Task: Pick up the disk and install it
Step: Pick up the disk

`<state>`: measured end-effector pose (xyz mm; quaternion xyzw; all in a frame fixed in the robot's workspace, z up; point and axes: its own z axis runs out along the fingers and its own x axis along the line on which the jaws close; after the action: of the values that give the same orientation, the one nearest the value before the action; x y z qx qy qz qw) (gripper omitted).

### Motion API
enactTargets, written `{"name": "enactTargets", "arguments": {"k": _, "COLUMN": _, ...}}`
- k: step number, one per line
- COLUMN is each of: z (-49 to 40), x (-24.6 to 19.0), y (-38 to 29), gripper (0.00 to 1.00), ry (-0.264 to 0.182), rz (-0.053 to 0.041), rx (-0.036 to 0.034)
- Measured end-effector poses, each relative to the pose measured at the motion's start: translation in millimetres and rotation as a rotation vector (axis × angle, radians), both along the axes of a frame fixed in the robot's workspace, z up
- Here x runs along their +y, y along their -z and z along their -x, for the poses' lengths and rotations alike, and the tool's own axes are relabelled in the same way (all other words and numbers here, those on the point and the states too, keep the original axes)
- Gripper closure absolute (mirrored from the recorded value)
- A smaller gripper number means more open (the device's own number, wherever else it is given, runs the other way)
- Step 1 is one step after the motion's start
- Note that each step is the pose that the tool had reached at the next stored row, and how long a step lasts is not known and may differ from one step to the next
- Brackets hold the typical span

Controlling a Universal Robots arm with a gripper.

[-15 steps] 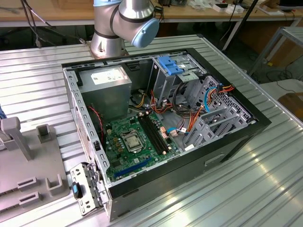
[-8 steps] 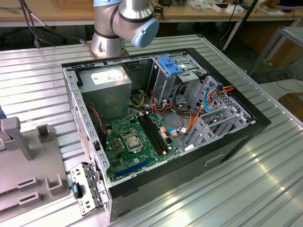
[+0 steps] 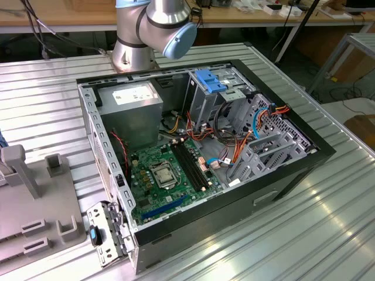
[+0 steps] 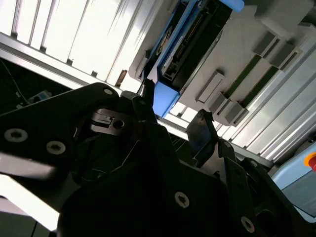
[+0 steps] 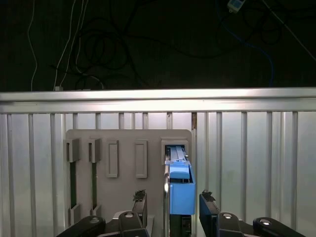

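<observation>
Over the grey holder (image 5: pixel 123 143) in the first wrist view, the gripper (image 5: pixel 174 197) hangs w/ jaws part open. There is one of its fingers (image 5: pixel 207 210) on each side of the disk (image 5: pixel 181 190), and neither touches it as far as I can tell. The disk stands on edge in a slot of the holder, blue carrier end toward the cam. The second wrist view agrees, w/ the disk running away from the tips. The gap isn't even: the disk sits closer to one finger. So I judge the grasp wants centring first, else one pad lands early & cocks the disk in its slot. Pads should meet the flat faces square, not the blue end piece, w/ any pull straight along the slot. The holder lies on the slatted table (image 5: pixel 256 148). In the exterior view the open PC case (image 3: pixel 281 181) w/ its drive cage (image 3: pixel 263 146) sits on the same table, holder on the exterior view's left of it.
</observation>
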<state>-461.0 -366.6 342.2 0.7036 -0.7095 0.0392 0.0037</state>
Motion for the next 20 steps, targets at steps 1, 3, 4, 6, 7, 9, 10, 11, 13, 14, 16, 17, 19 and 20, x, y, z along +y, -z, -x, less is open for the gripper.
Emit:
{"name": "enactTargets", "arguments": {"k": 1, "z": 0.0, "x": 0.0, "y": 0.2, "gripper": 0.45, "ry": 0.0, "rz": -0.0001, "rx": -0.0001}}
{"name": "enactTargets", "arguments": {"k": 3, "z": -0.1, "x": 0.0, "y": 1.1, "gripper": 0.45, "ry": 0.0, "rz": -0.0002, "rx": -0.0005}}
{"name": "enactTargets", "arguments": {"k": 4, "z": 0.0, "x": 0.0, "y": 2.1, "gripper": 0.45, "ry": 0.0, "rz": -0.0002, "rx": -0.0006}}
{"name": "enactTargets", "arguments": {"k": 6, "z": -0.1, "x": 0.2, "y": 4.3, "gripper": 0.45, "ry": 0.0, "rz": -0.0001, "rx": -0.0002}}
{"name": "enactTargets", "arguments": {"k": 7, "z": 0.0, "x": 0.5, "y": 5.7, "gripper": 0.45, "ry": 0.0, "rz": -0.0002, "rx": -0.0002}}
{"name": "enactTargets", "arguments": {"k": 9, "z": 0.0, "x": 0.7, "y": 6.8, "gripper": 0.45, "ry": -0.001, "rz": -0.0005, "rx": -0.0001}}
{"name": "enactTargets", "arguments": {"k": 10, "z": 0.0, "x": 1.0, "y": 7.8, "gripper": 0.45, "ry": -0.001, "rz": -0.0009, "rx": -0.0002}}
{"name": "enactTargets", "arguments": {"k": 11, "z": 0.0, "x": 1.2, "y": 8.5, "gripper": 0.45, "ry": -0.001, "rz": -0.0011, "rx": -0.0002}}
{"name": "enactTargets", "arguments": {"k": 13, "z": 0.1, "x": 1.3, "y": 10.5, "gripper": 0.45, "ry": -0.002, "rz": -0.0028, "rx": -0.0004}}
{"name": "enactTargets", "arguments": {"k": 14, "z": 0.1, "x": 1.4, "y": 11.2, "gripper": 0.45, "ry": -0.002, "rz": -0.0039, "rx": -0.0002}}
{"name": "enactTargets", "arguments": {"k": 16, "z": 0.2, "x": 1.4, "y": 13.4, "gripper": 0.45, "ry": -0.003, "rz": -0.0067, "rx": -0.0003}}
{"name": "enactTargets", "arguments": {"k": 17, "z": 0.2, "x": 1.4, "y": 14.3, "gripper": 0.45, "ry": -0.004, "rz": -0.0071, "rx": -0.0003}}
{"name": "enactTargets", "arguments": {"k": 19, "z": 0.4, "x": 1.4, "y": 16.1, "gripper": 0.45, "ry": -0.005, "rz": -0.0076, "rx": -0.0003}}
{"name": "enactTargets", "arguments": {"k": 20, "z": 0.4, "x": 1.4, "y": 16.9, "gripper": 0.45, "ry": -0.005, "rz": -0.0079, "rx": -0.0001}}
